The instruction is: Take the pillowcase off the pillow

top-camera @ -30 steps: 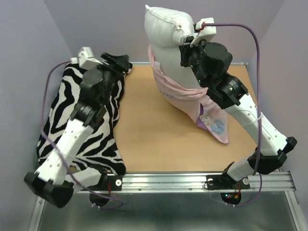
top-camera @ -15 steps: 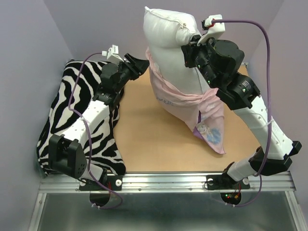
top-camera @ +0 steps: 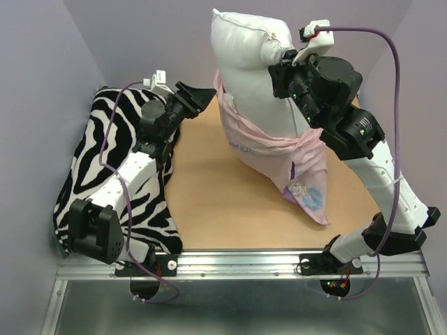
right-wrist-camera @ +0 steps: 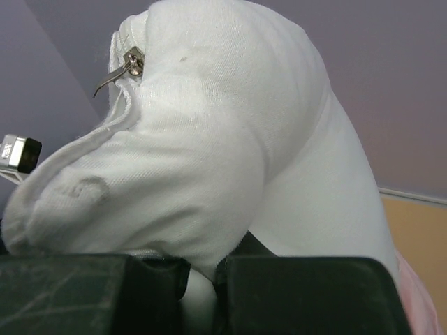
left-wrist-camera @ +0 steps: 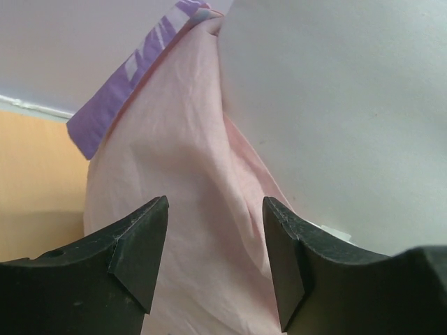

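The white pillow [top-camera: 248,66] stands upright, held high at its upper right side by my right gripper [top-camera: 278,64], which is shut on a pinch of its fabric [right-wrist-camera: 202,237]. The pillowcase [top-camera: 276,150] is turned pale pink side out and bunched around the pillow's lower half, with a purple princess-printed corner [top-camera: 307,192] hanging to the table. My left gripper [top-camera: 202,96] is open, just left of the pillowcase's upper edge. In the left wrist view the pink fabric [left-wrist-camera: 188,209] fills the gap between the open fingers [left-wrist-camera: 143,241], with the white pillow [left-wrist-camera: 335,105] to the right.
A black-and-white zebra-striped cushion [top-camera: 84,174] lies along the table's left side under the left arm. The tan tabletop [top-camera: 216,202] shows between the arms. Purple walls close in at the back and both sides.
My left arm has swung from over the zebra cushion toward the pillow, its gripper now close to the pillowcase edge. My right gripper has lifted the pillow slightly.
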